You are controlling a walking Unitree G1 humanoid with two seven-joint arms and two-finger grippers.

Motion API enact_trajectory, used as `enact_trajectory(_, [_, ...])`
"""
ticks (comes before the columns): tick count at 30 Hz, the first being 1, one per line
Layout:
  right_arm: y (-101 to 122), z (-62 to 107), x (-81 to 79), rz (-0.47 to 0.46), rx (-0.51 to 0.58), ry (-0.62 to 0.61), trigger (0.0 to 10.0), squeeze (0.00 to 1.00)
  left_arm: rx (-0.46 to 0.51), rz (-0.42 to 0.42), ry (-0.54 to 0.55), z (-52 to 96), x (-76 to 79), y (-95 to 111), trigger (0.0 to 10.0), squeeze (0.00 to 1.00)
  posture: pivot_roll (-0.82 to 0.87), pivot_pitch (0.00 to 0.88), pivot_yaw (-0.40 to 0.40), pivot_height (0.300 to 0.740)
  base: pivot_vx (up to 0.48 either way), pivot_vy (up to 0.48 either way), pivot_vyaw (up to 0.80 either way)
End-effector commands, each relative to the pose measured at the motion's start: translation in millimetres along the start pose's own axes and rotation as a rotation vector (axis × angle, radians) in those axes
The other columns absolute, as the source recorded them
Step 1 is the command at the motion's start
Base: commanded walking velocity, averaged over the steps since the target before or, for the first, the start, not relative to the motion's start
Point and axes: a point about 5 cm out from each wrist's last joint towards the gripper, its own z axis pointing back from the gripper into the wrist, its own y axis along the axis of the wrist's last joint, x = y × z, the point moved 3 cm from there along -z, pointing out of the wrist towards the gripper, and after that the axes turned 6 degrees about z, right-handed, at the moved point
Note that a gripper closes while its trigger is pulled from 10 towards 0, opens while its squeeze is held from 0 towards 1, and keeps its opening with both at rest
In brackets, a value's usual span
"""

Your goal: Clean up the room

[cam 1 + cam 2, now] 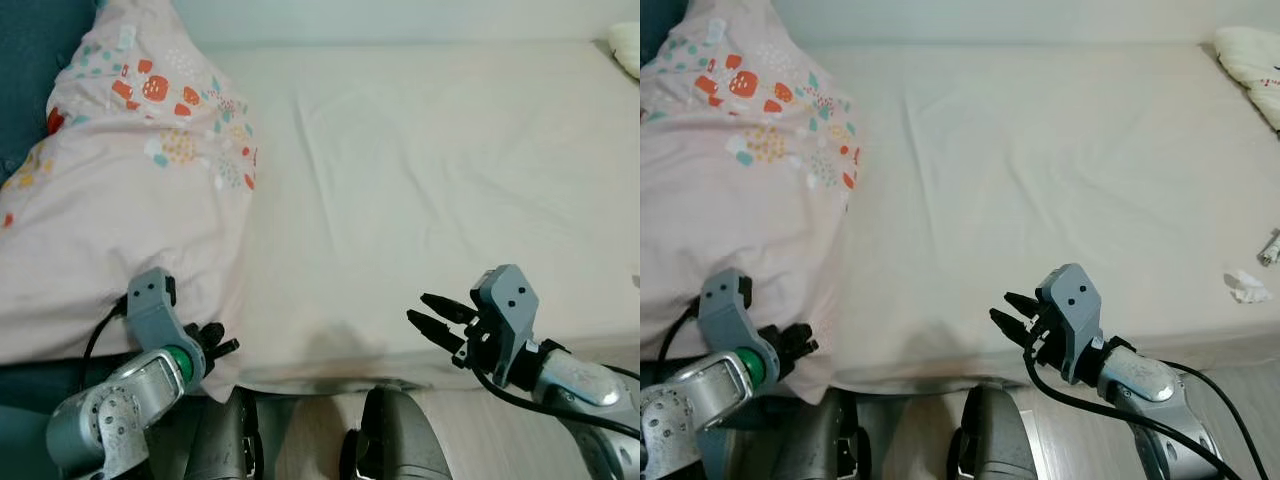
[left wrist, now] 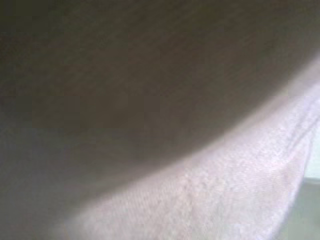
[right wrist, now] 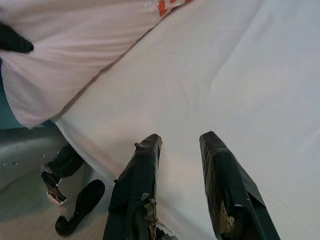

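Over on my left, the pink pillow (image 1: 130, 200) with its strawberry print lies heaped on the left part of the bed (image 1: 420, 180), spilling down over the near edge. My left gripper (image 1: 222, 347) is right at that hanging corner, fingertips pressed up against the fabric. From my left wrist I get nothing but blurred pale cloth up close, so I cannot tell whether those fingers are parted or pinched on the hem. I judge this to be the arm for the job: the pillow is touching it, while my other arm is well apart from it across bare sheet.

The pillow's long run goes away from me, from the near edge up toward the head of the bed, with its inner edge running roughly parallel to that. So any pull to shift it would, I reckon, go rightward across the mattress.

Moving right: my right gripper (image 1: 1008, 312) hovers just over the near edge of the bed, fingers (image 3: 137, 185) apart with a clear gap and nothing between them, pointing leftward toward the pillow.

Far right, a small crumpled white scrap (image 1: 1245, 286) sits on the sheet, nearer my right arm.
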Motion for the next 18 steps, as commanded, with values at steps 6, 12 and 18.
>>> enact_trajectory(6, [-6.9, -3.1, -7.2, -0.023, -0.009, 0.012, 10.0, 0.00, -0.089, -0.036, -0.345, 16.8, 56.1, -13.4, 0.0, 0.00, -0.02, 0.209, 0.054, 0.626, 0.000, 0.000, 0.00])
enact_trajectory(12, [-7.4, -5.2, -7.8, -0.030, -0.005, 0.012, 10.0, 0.00, -0.105, -0.280, -0.293, 14.3, 58.5, -18.4, 0.0, 0.00, -0.01, 0.208, 0.050, 0.626, 0.000, 0.000, 0.00])
enact_trajectory(18, [-6.3, -6.7, -7.2, -0.029, 0.002, 0.002, 10.0, 0.00, -0.086, -0.730, 0.025, -19.1, 1.4, -34.1, 0.0, 0.00, -0.02, 0.209, 0.056, 0.626, 0.000, 0.000, 0.00])
